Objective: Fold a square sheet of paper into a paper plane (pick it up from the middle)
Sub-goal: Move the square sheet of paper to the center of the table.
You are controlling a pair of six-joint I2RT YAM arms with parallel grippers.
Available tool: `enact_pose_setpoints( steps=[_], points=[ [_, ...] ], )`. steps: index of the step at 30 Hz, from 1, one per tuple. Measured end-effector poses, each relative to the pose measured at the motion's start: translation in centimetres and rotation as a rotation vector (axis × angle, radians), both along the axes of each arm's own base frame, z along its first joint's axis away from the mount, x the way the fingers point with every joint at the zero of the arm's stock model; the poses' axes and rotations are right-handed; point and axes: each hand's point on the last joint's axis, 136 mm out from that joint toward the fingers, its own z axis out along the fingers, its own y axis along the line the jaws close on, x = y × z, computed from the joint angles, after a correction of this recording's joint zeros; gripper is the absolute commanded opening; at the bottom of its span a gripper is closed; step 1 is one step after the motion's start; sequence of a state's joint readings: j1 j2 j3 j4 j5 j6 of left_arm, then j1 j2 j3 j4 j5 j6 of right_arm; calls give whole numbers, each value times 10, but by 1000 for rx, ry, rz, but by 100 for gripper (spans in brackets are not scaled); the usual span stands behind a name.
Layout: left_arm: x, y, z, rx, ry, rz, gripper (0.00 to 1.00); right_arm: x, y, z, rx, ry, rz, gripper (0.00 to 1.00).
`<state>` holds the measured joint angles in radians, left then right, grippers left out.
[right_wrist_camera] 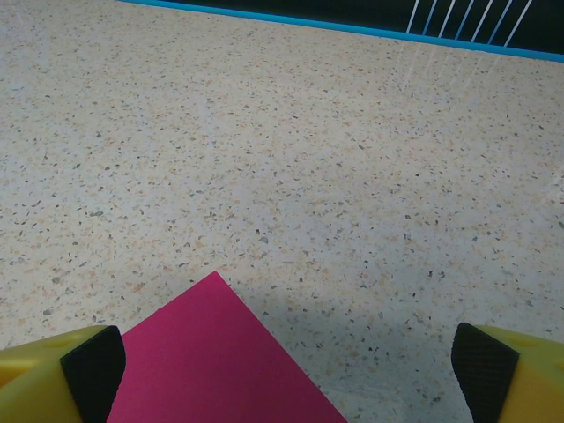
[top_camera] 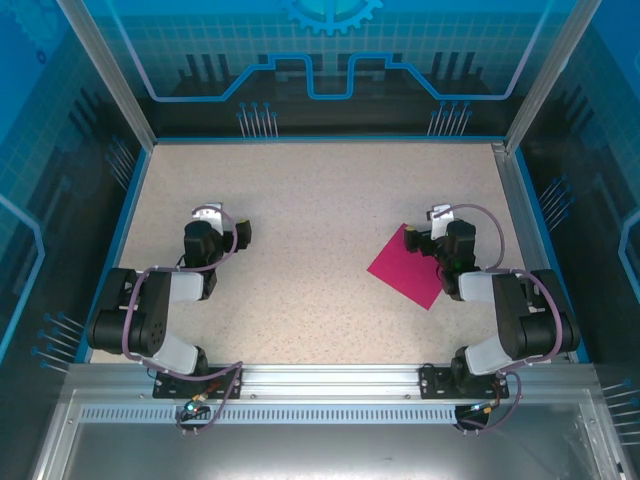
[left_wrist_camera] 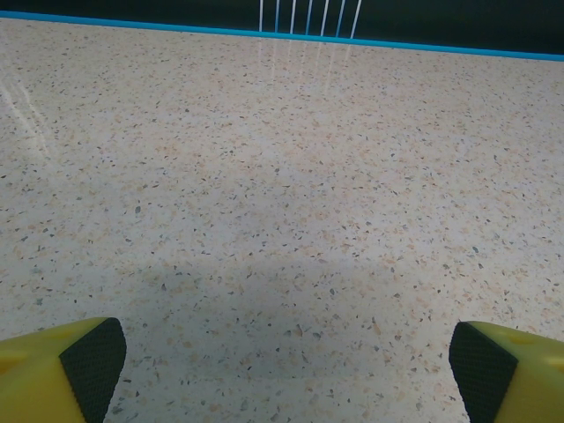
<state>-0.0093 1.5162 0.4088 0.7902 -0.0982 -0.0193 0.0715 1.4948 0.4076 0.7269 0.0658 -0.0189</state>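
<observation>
- the square sheet of paper [top_camera: 405, 268] is lying flat on the speckled table [top_camera: 320, 190], on its right half, turned like a diamond in the top view.
- the sheet is looking smooth and plain pink.
- the right gripper [right_wrist_camera: 291, 366] is hovering low over the sheet's right side with its fingers spread wide, gripping nothing.
- the right arm is covering the sheet's right corner in the top view.
- in the right wrist view one corner of the sheet [right_wrist_camera: 220, 366] is pointing away between the two fingers, sitting closer to the pad [right_wrist_camera: 92, 366] at the left of that view.
- the left gripper [left_wrist_camera: 286, 361] is hanging over bare table on the left half, well apart from the sheet, fingers spread wide and gripping nothing.
</observation>
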Motion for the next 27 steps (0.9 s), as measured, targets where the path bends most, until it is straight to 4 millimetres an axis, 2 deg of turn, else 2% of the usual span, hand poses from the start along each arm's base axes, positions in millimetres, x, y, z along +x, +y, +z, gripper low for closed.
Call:
enact_pose_setpoints(
  steps=[14, 19, 22, 27],
  points=[
    [0, 0, 0, 0, 0, 0, 99, 0, 0, 0, 0, 0, 0, 99],
    [-6, 0, 0, -2, 27, -2, 99, -4, 7, 5, -11, 6, 33, 99],
    [-12, -2, 19, -12, 20, -7, 98, -9, 13, 28, 1, 43, 17, 100],
    [-21, -4, 73, -92, -38, 9, 98, 5, 10, 102, 168, 123, -105, 99]
  ],
)
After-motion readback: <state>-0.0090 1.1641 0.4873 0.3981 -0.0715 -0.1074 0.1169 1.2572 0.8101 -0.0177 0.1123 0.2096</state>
